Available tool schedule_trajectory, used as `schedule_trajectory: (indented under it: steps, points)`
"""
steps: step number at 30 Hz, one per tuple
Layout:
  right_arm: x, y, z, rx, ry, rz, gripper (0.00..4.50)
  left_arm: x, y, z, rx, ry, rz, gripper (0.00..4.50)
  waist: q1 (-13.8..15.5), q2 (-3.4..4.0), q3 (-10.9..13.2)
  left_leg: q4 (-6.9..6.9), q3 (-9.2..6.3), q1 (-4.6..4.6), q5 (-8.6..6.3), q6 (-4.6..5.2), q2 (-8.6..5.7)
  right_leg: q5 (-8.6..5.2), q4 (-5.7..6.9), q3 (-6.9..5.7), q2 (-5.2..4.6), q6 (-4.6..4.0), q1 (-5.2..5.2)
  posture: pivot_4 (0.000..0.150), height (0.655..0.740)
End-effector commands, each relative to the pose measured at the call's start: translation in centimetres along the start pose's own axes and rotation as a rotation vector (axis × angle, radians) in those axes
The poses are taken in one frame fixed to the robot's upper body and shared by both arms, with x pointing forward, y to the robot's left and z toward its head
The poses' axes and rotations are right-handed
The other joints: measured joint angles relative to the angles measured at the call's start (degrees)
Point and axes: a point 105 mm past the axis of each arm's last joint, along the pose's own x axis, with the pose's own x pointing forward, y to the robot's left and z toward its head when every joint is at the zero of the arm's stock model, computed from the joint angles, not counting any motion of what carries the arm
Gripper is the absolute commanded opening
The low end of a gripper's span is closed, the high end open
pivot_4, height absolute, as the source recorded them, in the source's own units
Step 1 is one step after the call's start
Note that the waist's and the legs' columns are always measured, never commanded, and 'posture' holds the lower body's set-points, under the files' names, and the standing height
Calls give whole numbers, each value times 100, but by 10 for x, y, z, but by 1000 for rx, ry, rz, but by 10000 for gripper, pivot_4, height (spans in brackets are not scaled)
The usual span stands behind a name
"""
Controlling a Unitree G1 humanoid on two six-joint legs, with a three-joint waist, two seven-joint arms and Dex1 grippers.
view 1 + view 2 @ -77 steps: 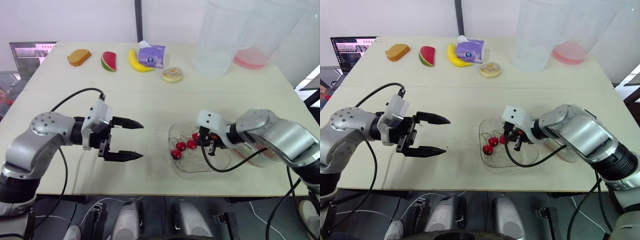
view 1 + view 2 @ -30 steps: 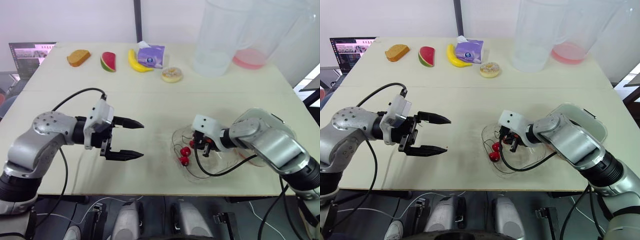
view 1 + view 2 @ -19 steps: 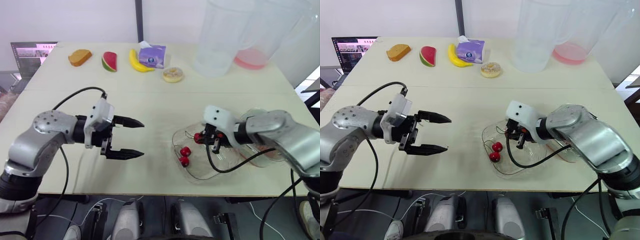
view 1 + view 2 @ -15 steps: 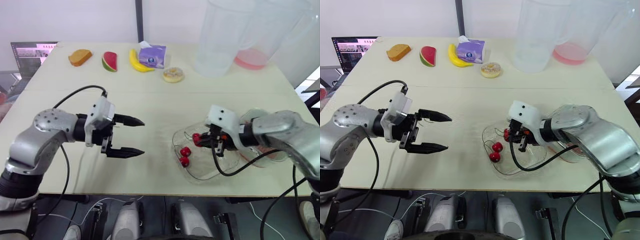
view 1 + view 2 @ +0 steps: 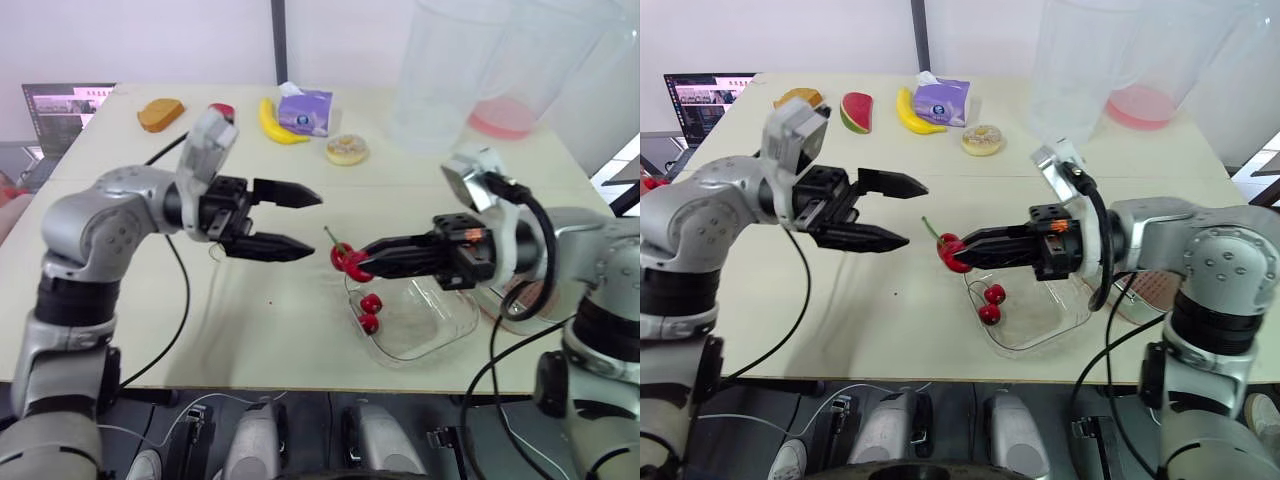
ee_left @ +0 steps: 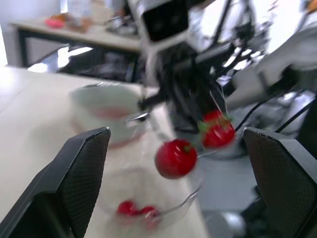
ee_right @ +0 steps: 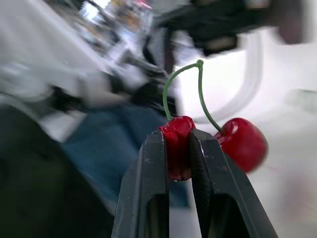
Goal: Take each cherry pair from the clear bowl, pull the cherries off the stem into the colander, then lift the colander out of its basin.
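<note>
Pale beige table [image 5: 300, 330] in front of a white wall, with a dark pole [image 5: 277, 40] running up the wall behind it. Way over at the far left corner there's an open laptop [image 5: 65, 105], then a row of stuff along the back edge: a bread slice [image 5: 160, 113], a watermelon wedge [image 5: 854, 112], a banana [image 5: 272, 122], a purple tissue pack [image 5: 303, 108] right beside the banana, and a donut [image 5: 347, 150] sitting a bit closer in. The left gripper [image 5: 316, 223] hovers above the middle of the table with its fingers spread wide, nothing in them, pointing toward the right one. Just past its tips is the cherry pair [image 5: 343, 257], up in the air over the table next to the left edge of the clear bowl [image 5: 430, 325], green stem sticking upward. The right gripper [image 5: 972, 249] has its fingers squeezed on one cherry of that pair while the other cherry hangs free beside them. Two more cherries [image 5: 369, 312] sit in the left end of the bowl. At the back right are two big clear tubs [image 5: 440, 70], one with a pink bottom [image 5: 500, 120]. Partly hidden behind the right arm there's a clear dish with something reddish in it [image 5: 1137, 287]; can't tell what exactly.
</note>
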Motion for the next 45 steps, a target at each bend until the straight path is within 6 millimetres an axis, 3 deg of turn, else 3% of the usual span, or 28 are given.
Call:
schedule_trajectory:
  steps: [1, 10, 26, 32, 35, 42, 45]
  points:
    - [3, 3, 5, 21, -33, 43, 2308, 5, -5, 8, -54, -44, -80, 45000, -9, 1, 0, 0, 0, 0, 0, 0, 0, 0, 0, 0, -1, 0, -1, 1500, 7400]
    - [8, -1, 4, 43, -30, 15, 2308, 10, -10, 13, -208, -136, -152, 45000, -19, 1, 0, -1, -2, 0, 1, -1, 3, 0, 2, 2, -6, 0, -3, 1500, 7400]
    - [3, 1, 9, 48, -71, -3, 2308, -4, -13, -2, -295, -144, -81, 45000, -16, 1, 0, -2, -2, 0, 1, -2, 3, 0, 0, 1, -12, 0, -2, 1500, 7400]
    - [3, 1, 9, 51, -66, -6, 2308, -4, -15, 3, -299, -175, -90, 45000, -7, 0, 0, -2, -2, 0, 1, -1, 2, 0, -1, 1, -14, 0, -2, 1500, 7400]
    - [3, 1, 9, 50, -68, -8, 2232, -4, -16, 1, -299, -169, -90, 36417, -8, 0, 0, -2, -1, 0, 1, -1, 2, 0, -1, 1, -14, 0, -2, 1500, 7400]
    - [4, 1, 9, 48, -68, -10, 2232, -3, -18, 1, -300, -172, -96, 544, -9, 0, 0, -2, -2, 0, 1, -1, 2, 0, -1, 1, -14, 0, -2, 1500, 7400]
    - [4, 1, 9, 49, -67, -11, 2232, -2, -18, 2, -295, -177, -98, 544, -7, 0, 0, -2, -2, 0, 1, -1, 3, 0, -2, 0, -15, 0, -2, 1500, 7400]
